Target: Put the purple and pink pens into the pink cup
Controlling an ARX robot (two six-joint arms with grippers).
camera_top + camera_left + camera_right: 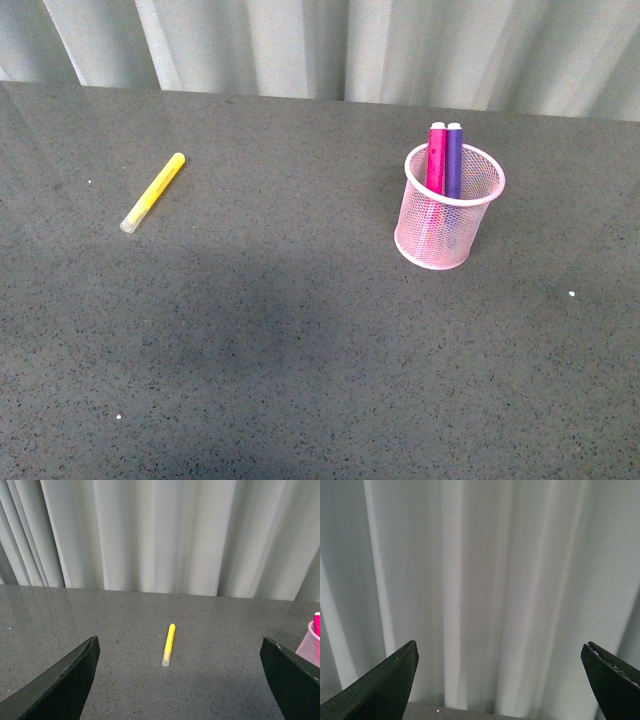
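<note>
Curtain [485, 580] fills R view; both tools spread, seemingly raised.

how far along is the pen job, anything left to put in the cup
Looks done: the pink pen and purple pen both stand in the pink cup. Nothing is in hand; the left gripper and right gripper are open and empty. Only the yellow marker lies out.
</note>
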